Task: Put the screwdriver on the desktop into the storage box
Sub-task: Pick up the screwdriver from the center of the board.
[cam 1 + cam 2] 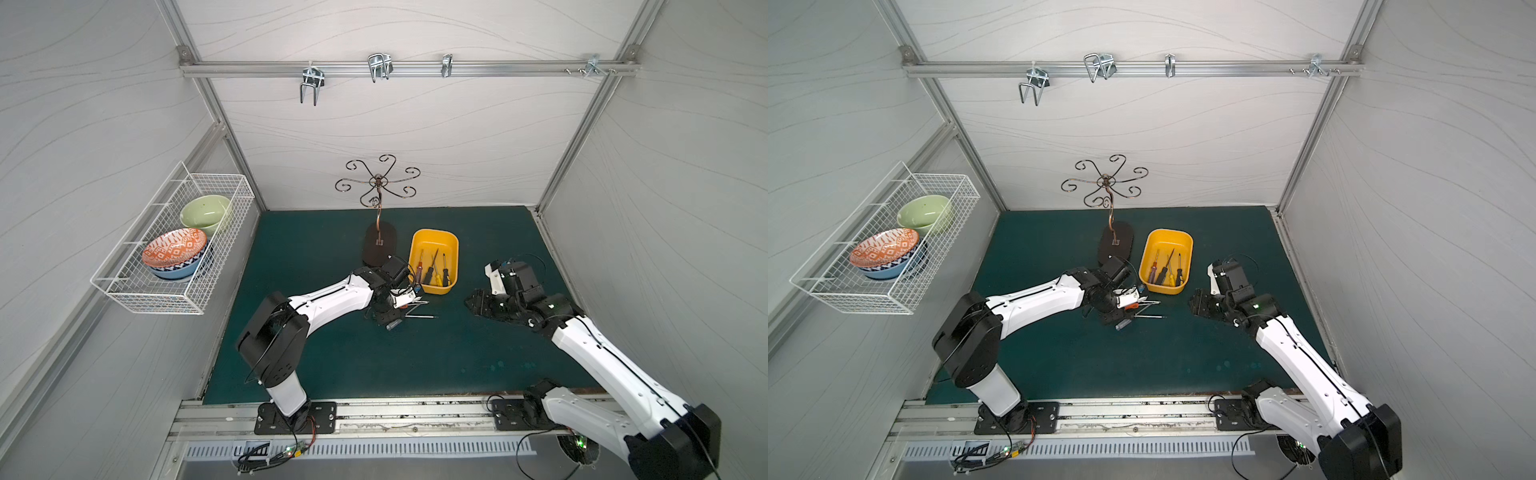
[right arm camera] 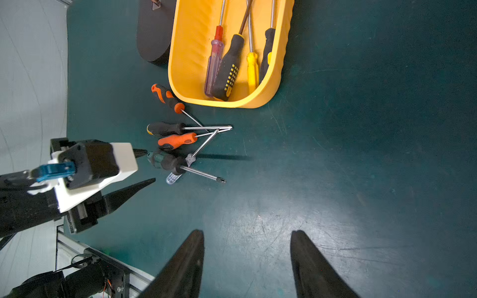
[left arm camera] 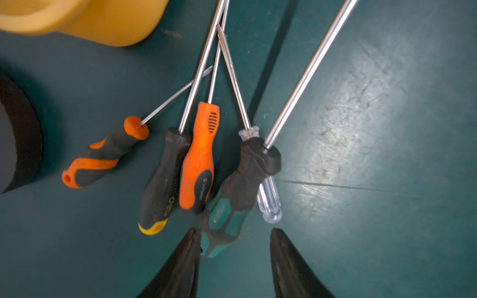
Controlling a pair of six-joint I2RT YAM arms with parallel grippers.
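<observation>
Several screwdrivers lie in a loose pile on the teal desktop (image 1: 415, 365), just in front of the yellow storage box (image 1: 432, 245). Their shafts cross. Nearest my left gripper (image 3: 235, 231) is a teal-and-black screwdriver (image 3: 232, 196), beside a clear-handled one (image 3: 269, 203), an orange one (image 3: 200, 160), a black-and-yellow one (image 3: 165, 180) and a short orange-and-black one (image 3: 103, 157). The left gripper is open and low; the teal handle's end sits between its fingers, against one finger (image 3: 185, 252) only. Several more screwdrivers lie inside the storage box (image 2: 180, 51). My right gripper (image 2: 247, 232) is open over bare desktop, right of the pile.
A metal cup tree on a dark oval base (image 1: 379, 249) stands just left of the box. A white wire basket (image 1: 124, 286) with bowls hangs on the left wall. Metal hooks (image 1: 378, 66) hang from the rail on the back wall.
</observation>
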